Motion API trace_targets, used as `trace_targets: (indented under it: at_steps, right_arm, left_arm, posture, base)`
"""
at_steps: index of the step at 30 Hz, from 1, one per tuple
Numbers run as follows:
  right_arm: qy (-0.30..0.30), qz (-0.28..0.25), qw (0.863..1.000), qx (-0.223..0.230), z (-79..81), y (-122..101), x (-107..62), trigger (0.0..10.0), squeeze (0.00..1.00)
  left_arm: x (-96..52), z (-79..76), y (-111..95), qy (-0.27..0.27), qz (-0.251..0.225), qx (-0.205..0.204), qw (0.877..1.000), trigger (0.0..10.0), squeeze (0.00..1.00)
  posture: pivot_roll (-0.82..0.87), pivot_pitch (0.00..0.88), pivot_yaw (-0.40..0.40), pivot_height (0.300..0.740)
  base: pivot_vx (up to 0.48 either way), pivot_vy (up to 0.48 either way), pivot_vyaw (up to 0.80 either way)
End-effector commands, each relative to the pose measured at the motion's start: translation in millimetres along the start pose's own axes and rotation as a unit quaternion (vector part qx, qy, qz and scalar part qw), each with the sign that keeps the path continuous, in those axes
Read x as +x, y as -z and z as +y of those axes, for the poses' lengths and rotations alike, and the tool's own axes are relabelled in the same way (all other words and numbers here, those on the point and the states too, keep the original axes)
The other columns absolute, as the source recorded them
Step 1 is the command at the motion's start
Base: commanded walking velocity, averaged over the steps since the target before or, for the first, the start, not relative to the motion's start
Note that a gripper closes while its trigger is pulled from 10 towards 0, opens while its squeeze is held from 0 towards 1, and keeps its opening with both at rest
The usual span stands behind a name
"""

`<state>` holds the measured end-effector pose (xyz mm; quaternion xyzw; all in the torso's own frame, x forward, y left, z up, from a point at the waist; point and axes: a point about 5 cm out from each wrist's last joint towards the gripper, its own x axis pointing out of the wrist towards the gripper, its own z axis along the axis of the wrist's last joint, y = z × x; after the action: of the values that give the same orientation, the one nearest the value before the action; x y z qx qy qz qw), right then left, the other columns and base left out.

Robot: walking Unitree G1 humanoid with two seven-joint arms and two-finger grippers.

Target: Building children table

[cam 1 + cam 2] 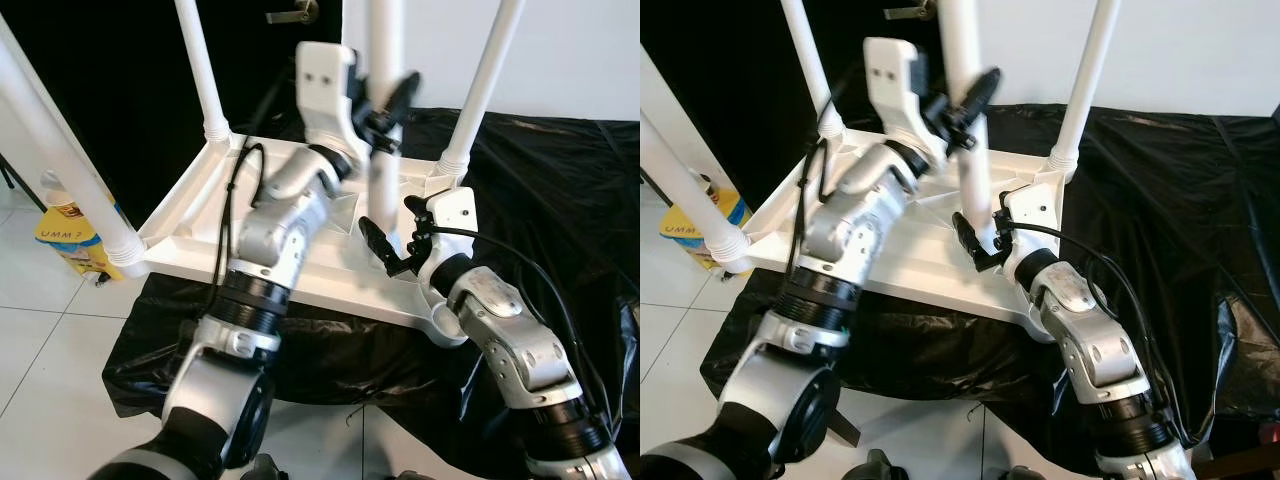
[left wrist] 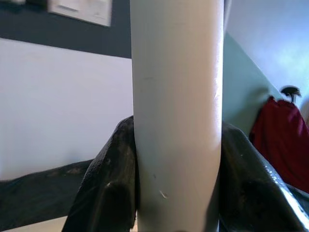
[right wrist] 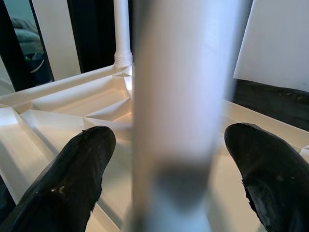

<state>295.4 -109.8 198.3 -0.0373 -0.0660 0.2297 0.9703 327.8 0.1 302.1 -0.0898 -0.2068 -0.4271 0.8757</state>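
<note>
Lying upside down on a black sheet point(image 1: 560, 180) spread over the tiled floor point(image 1: 50, 330), the white children's table point(image 1: 200, 215) points three fitted legs upward: one at the far left corner point(image 1: 60, 150), one at the back left point(image 1: 200, 70) and one at the back right point(image 1: 485, 80). A yellow bag point(image 1: 70, 235) sits just beside the table's left corner. Near the middle, the left gripper point(image 1: 385, 110) has its jaws clenched on a fourth white leg point(image 1: 382, 150), held upright above the underside of the tabletop; the left wrist view shows both black fingers point(image 2: 106, 188) pressed against the tube. To the right, the right gripper point(image 1: 385, 250) sits low by the foot of that same leg, its jaws released, with the two fingers point(image 3: 72, 179) standing apart on either side of the tube and not touching it. A white wall point(image 1: 580, 50) rises behind.
</note>
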Motion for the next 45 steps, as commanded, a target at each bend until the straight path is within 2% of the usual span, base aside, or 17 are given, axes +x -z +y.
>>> trace_targets:
  at_steps: [1,3,9,21,22,24,25,26,28,29,30,31,43,44,45]
  right_arm:
    - [-0.001,0.013,1.000,-0.001,2.2,2.4,1.9,10.0,0.00]
    - [0.000,0.017,1.000,-0.001,3.0,1.5,4.6,10.0,0.00]
    - [0.003,0.025,1.000,-0.001,4.4,0.1,7.9,10.0,0.00]
    - [0.014,0.029,0.999,-0.005,4.9,0.5,12.3,10.0,0.00]
    - [0.016,0.029,0.999,-0.002,4.6,0.5,12.7,9.1,0.00]
    - [0.018,0.030,0.999,0.000,4.5,0.4,12.9,9.1,0.00]
    - [0.021,0.031,0.999,0.002,4.1,0.8,12.9,4.7,0.00]
    - [0.023,0.032,0.999,0.004,3.6,1.2,13.0,3.8,0.00]
    - [0.025,0.034,0.999,0.005,3.4,1.5,13.1,3.8,0.00]
    - [0.029,0.037,0.999,0.007,2.8,2.2,13.2,2.3,0.00]
    - [0.029,0.037,0.999,0.007,2.8,2.2,13.2,2.3,0.00]
    - [0.031,0.037,0.999,0.008,2.5,2.3,13.3,0.0,0.00]
    - [0.050,0.030,0.998,0.015,-1.6,0.5,15.3,0.0,0.00]
    - [0.054,0.030,0.998,0.018,-2.3,0.2,15.9,2.5,0.00]
    - [0.056,0.030,0.998,0.019,-2.6,0.0,16.2,2.5,0.00]
  left_arm:
    - [1.7,-8.2,-4.2,0.023,-0.005,0.014,1.000,10.0,0.00]
    - [3.1,-16.9,-4.2,0.030,-0.008,0.015,0.999,10.0,0.00]
    - [4.4,-28.2,-4.4,0.039,-0.012,0.015,0.999,10.0,0.00]
    - [8.9,-45.0,-6.8,0.056,-0.019,0.012,0.998,10.0,0.00]
    - [9.3,-46.3,-7.1,0.057,-0.020,0.012,0.998,10.0,0.00]
    - [9.5,-47.1,-7.3,0.058,-0.020,0.013,0.998,10.0,0.00]
    - [9.9,-47.9,-7.7,0.058,-0.020,0.013,0.998,10.0,0.00]
    - [10.3,-48.8,-8.3,0.060,-0.021,0.013,0.998,10.0,0.00]
    - [10.4,-49.5,-8.8,0.060,-0.022,0.013,0.998,10.0,0.00]
    - [10.7,-50.8,-9.5,0.061,-0.022,0.015,0.998,10.0,0.00]
    - [10.7,-50.8,-9.5,0.061,-0.022,0.015,0.998,10.0,0.00]
    - [10.9,-51.4,-9.7,0.062,-0.023,0.015,0.998,10.0,0.00]
    - [11.3,-57.6,-9.9,0.074,-0.023,0.009,0.997,10.0,0.00]
    - [10.6,-58.5,-9.9,0.079,-0.025,-0.001,0.997,10.0,1.00]
    - [10.2,-59.2,-9.9,0.082,-0.027,-0.009,0.996,10.0,1.00]
  posture:
    - [-0.09,0.000,-0.023,0.740]
    - [-0.08,0.001,-0.026,0.740]
    - [-0.08,0.005,-0.031,0.740]
    - [-0.07,0.021,-0.031,0.740]
    - [-0.07,0.023,-0.031,0.740]
    - [-0.07,0.023,-0.031,0.740]
    - [-0.07,0.024,-0.030,0.740]
    - [-0.07,0.024,-0.030,0.740]
    - [-0.07,0.024,-0.029,0.740]
    - [-0.07,0.024,-0.029,0.740]
    - [-0.07,0.024,-0.029,0.740]
    - [-0.07,0.024,-0.029,0.740]
    - [-0.06,0.022,-0.029,0.740]
    - [-0.06,0.021,-0.030,0.740]
    - [-0.06,0.021,-0.030,0.740]
  base:
    - [0.000,0.000,0.00]
    - [0.000,0.000,0.00]
    - [0.000,0.000,0.00]
    - [0.000,0.000,0.00]
    - [0.000,0.000,0.00]
    - [0.000,0.000,0.00]
    - [0.000,0.000,0.00]
    - [0.000,0.000,0.00]
    - [0.000,0.000,0.00]
    - [0.000,0.000,0.00]
    - [0.000,0.000,0.00]
    - [0.000,0.000,0.00]
    - [0.000,0.000,0.00]
    - [0.000,0.000,0.00]
    - [0.000,0.000,0.00]
